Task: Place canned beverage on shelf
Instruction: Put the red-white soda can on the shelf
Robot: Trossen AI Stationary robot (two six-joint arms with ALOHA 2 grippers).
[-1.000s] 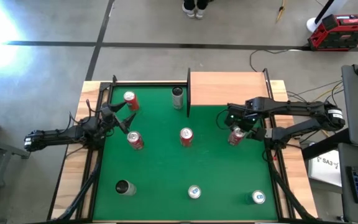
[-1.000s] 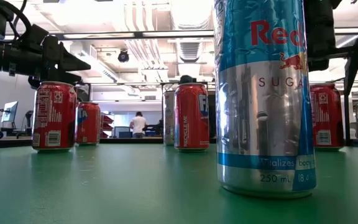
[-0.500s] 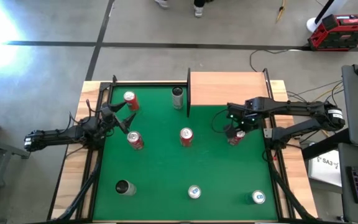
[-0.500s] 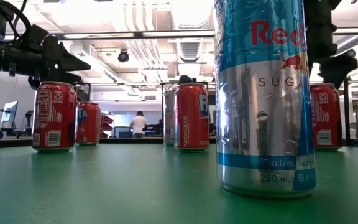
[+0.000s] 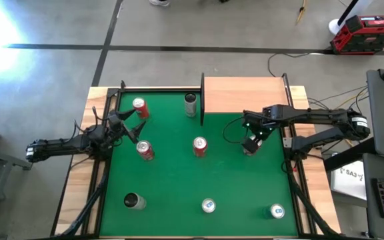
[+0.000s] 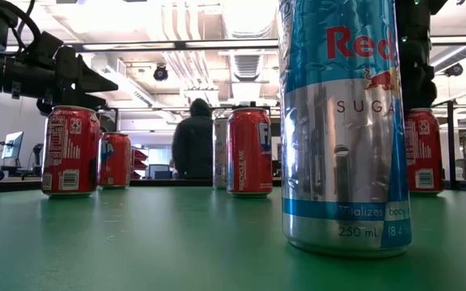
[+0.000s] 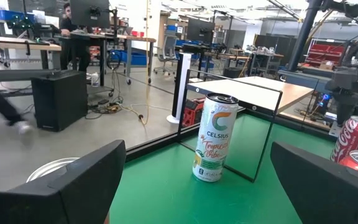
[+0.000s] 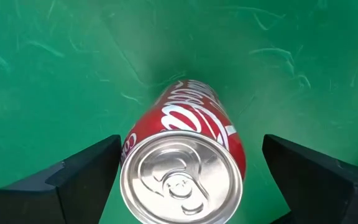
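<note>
Right hand (image 8: 185, 180): fingers wide, directly above upright red cola can (image 8: 185, 162), nothing held. I'd judge can rigid, slick; grip mid-wall. Shelf (image 5: 242, 95) at 12 o'clock.

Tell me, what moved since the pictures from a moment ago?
The right claw turned, staying right above the red Coca-Cola can, open, one finger on each side, not gripping it. The can stayed put. A person in dark clothes moved left behind the table. The left claw and the other cans didn't move.
</note>
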